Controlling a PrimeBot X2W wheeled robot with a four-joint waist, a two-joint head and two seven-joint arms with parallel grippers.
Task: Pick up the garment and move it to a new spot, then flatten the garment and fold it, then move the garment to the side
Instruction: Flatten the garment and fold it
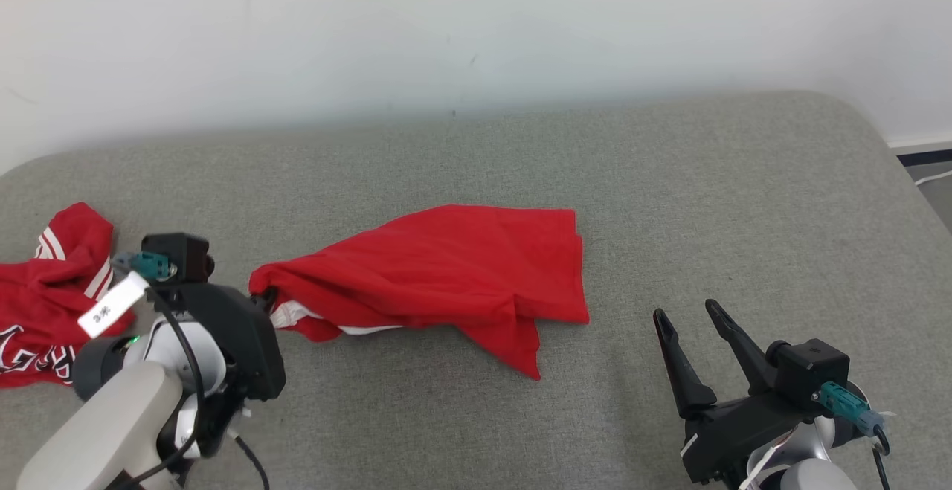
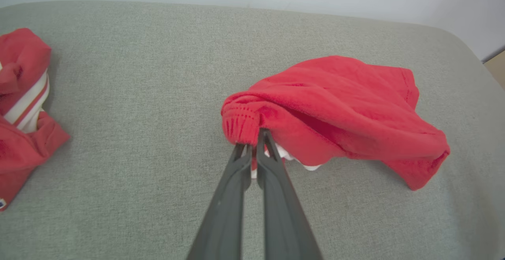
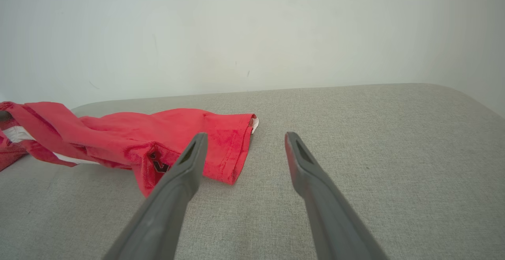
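Note:
A red garment (image 1: 446, 271) lies crumpled in the middle of the grey padded surface (image 1: 669, 200), with a bit of white showing at its lower left edge. My left gripper (image 1: 262, 300) is shut on the garment's left end; in the left wrist view the fingers (image 2: 272, 173) pinch the ribbed red hem of the garment (image 2: 335, 106). My right gripper (image 1: 688, 315) stands open at the lower right, apart from the cloth, nothing between its fingers. In the right wrist view the garment (image 3: 130, 139) lies to the left beyond the open right gripper (image 3: 244, 137).
A second red garment (image 1: 44, 289) with white stripes and lettering lies at the surface's left edge, also in the left wrist view (image 2: 19, 106). A pale wall (image 1: 476, 29) backs the surface. The surface's rounded right edge borders a strip of floor (image 1: 933, 178).

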